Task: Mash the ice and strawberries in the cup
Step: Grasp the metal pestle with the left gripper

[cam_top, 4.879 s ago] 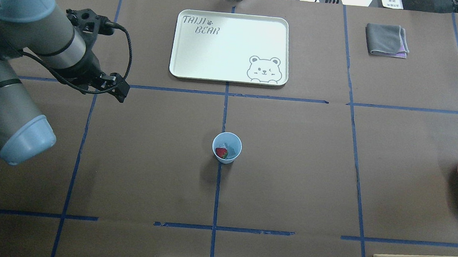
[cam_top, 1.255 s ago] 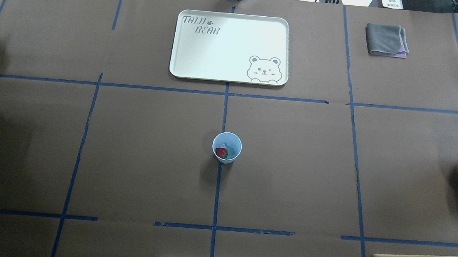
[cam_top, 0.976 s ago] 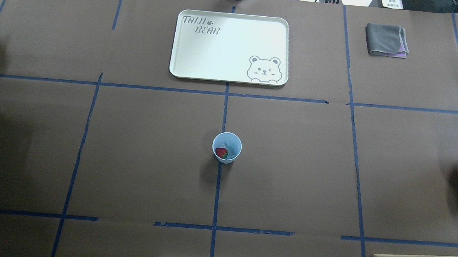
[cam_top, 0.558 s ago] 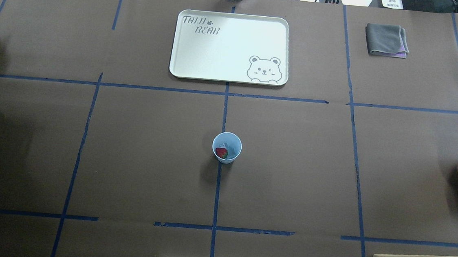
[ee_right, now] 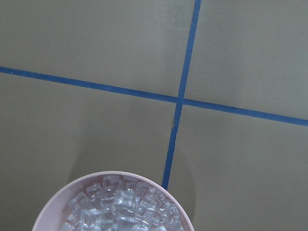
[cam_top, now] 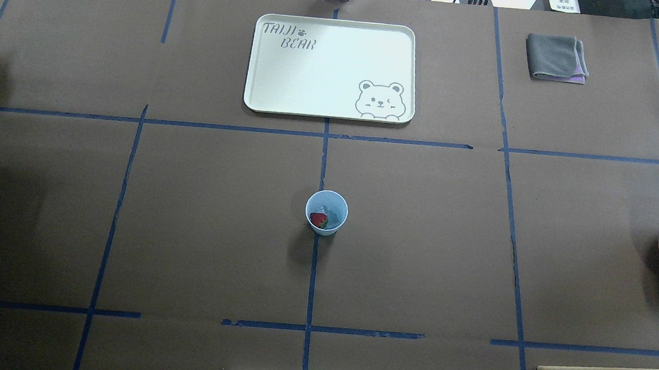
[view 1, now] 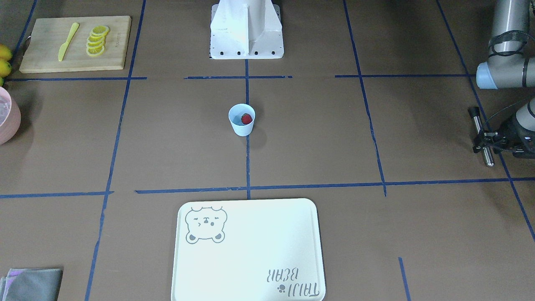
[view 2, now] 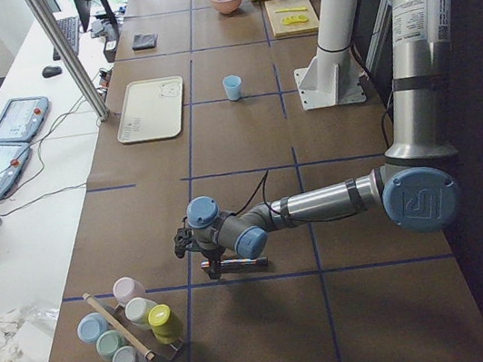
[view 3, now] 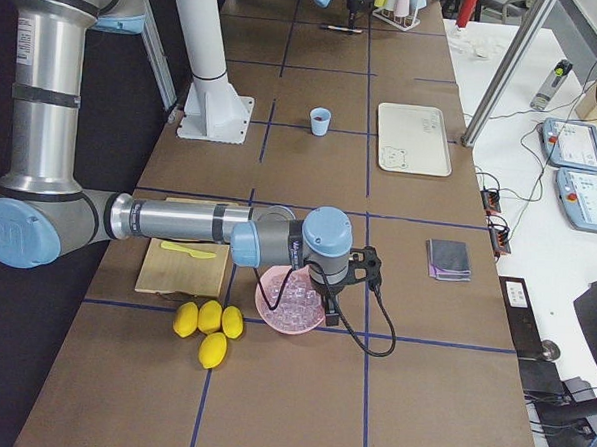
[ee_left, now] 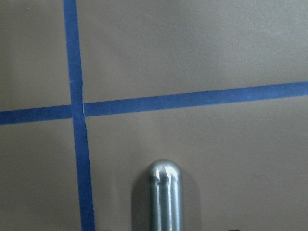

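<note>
The pale blue cup [cam_top: 326, 232] stands upright at the table's middle, on the blue centre line, also cup [view 1: 242, 129]. Inside it lie a red strawberry [cam_top: 318, 220] and pale ice [cam_top: 335, 215]. My left gripper [view 1: 484, 140] is far off at the table's left end, low over the table and closing around a metal rod [view 1: 488, 156] with a black end. The rod's rounded tip [ee_left: 163, 180] fills the bottom of the left wrist view. My right gripper [view 3: 335, 286] hangs over the pink bowl at the other end. I cannot tell whether it is open or shut.
The pink bowl [ee_right: 54, 206] holds ice cubes [ee_right: 120, 207]. A white bear tray [cam_top: 315, 72] lies beyond the cup, a folded grey cloth [cam_top: 556, 57] at far right. A cutting board [view 1: 42, 50] carries lemon slices and a yellow knife. A cup rack [view 2: 132, 331] stands near the left gripper.
The left arm has withdrawn from over the table's left part to its far left edge. In the last second the rod has shifted only slightly there. The cup has not moved.
</note>
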You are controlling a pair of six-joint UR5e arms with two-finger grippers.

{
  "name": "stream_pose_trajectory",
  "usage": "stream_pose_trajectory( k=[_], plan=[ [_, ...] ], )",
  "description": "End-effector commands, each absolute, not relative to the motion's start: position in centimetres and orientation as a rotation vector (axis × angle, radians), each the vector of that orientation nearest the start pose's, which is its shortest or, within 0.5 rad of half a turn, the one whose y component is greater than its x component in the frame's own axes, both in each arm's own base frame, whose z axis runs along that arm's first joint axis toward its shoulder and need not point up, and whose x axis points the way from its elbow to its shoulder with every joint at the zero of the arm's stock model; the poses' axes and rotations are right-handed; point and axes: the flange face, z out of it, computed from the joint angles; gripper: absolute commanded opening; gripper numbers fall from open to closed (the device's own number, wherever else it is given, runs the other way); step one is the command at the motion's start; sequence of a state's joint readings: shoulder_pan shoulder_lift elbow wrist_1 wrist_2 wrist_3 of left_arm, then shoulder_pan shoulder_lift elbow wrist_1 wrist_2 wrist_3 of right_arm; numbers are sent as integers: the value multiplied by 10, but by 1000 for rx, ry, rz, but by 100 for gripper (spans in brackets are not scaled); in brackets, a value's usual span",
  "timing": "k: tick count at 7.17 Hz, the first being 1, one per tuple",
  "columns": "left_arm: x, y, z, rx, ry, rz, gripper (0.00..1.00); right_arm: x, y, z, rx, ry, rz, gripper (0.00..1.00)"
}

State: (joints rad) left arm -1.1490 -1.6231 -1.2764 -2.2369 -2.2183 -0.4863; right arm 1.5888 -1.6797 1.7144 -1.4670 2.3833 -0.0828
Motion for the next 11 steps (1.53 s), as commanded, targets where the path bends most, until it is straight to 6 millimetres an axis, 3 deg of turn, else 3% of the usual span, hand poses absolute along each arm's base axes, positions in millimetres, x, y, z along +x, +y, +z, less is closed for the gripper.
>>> stream_pose_trajectory(
  k=[1,3,4,5,6,7,9,10,11],
  plan=[
    [149,-510,711,91,754,81,40,71,-452,624,175,-804,-113,99],
    [149,-511,710,91,757,83,24,71,-453,623,178,-804,-114,99],
    [148,-511,707,95,765,83,10,73,-452,623,181,-805,-114,99],
    [150,-509,693,78,831,98,3,73,-452,623,181,-805,-114,99],
    [149,-514,667,112,860,109,0,73,-452,623,180,-805,-112,99],
    [135,-521,648,156,870,94,0,73,-452,622,182,-807,-114,99],
    [123,-532,581,300,892,124,0,74,-452,622,182,-809,-110,99],
    [118,-535,528,421,880,136,0,74,-451,621,181,-812,-108,99],
    [114,-538,511,470,852,115,0,73,-451,622,180,-817,-108,99]
  ],
)
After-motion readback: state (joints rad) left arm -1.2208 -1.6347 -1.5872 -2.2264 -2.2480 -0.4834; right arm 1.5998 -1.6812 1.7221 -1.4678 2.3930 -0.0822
